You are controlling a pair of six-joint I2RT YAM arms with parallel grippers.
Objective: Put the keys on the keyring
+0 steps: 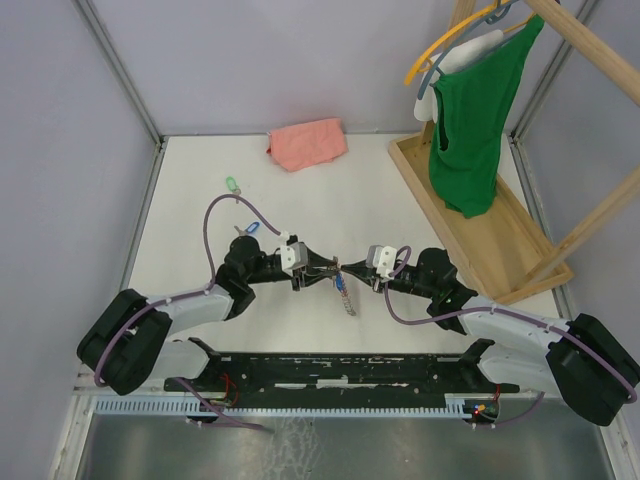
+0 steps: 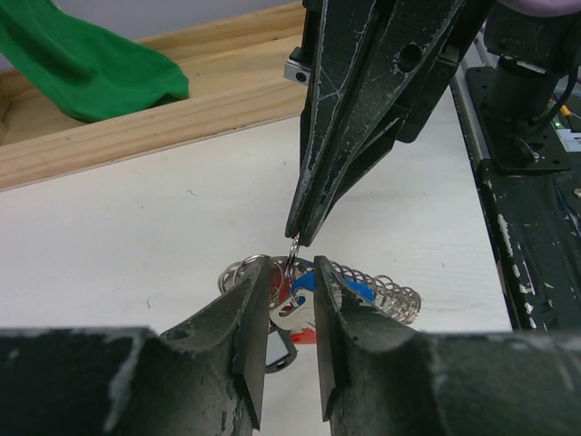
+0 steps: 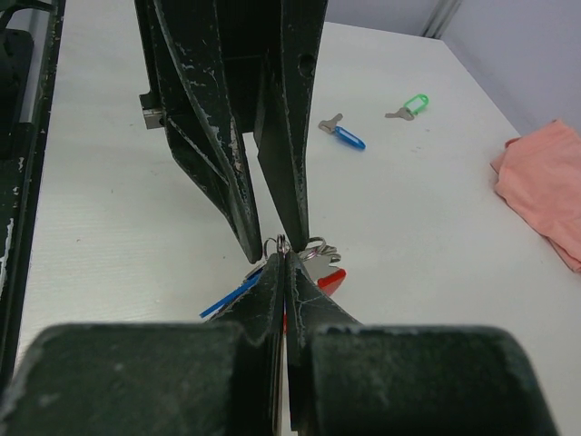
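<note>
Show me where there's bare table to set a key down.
Widest bare patch: mid-table, bordered by the pink cloth behind, the wooden tray to the right, the left gripper and right gripper in front. A narrower strip runs between the green key and the left wall. Crowded: where both grippers meet over the keyring.

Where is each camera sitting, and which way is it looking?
Top camera: high above and behind the arms, looking down on the table; both arms show, left pincer and right pincer tip to tip.
Left wrist camera: on the left arm, facing the right pincer and wooden rack; its own fingers show below.
Right wrist camera: on the right arm, facing the left pincer and pink cloth; its own shut fingers show below.
Shared: both wrist views see the keyring bunch between the pincers.
</note>
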